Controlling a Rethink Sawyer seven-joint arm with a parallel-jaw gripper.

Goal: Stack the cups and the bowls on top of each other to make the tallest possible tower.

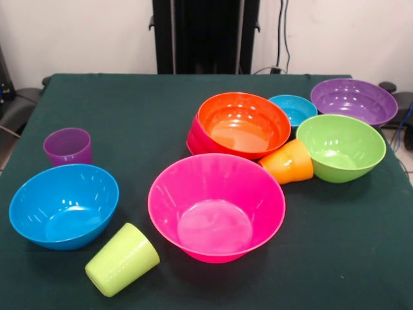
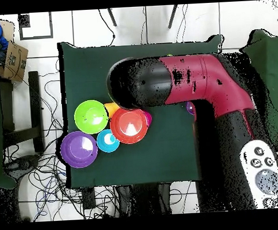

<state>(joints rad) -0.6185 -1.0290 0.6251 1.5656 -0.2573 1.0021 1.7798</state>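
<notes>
Though arm (image 2: pixel 203 84) over table (image 2: pixel 167 159), gripper hidden, open/closed state unclear.

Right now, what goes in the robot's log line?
gripper: not in view | glossy orange plastic bowl on small red bowl | lime green tumbler tipped over

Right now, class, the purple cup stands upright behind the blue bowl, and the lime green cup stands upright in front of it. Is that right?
Not quite. The lime green cup is not upright: the front view shows it lying tipped on its side in front of the blue bowl. The rest holds: the purple cup stands upright behind that bowl.
</notes>
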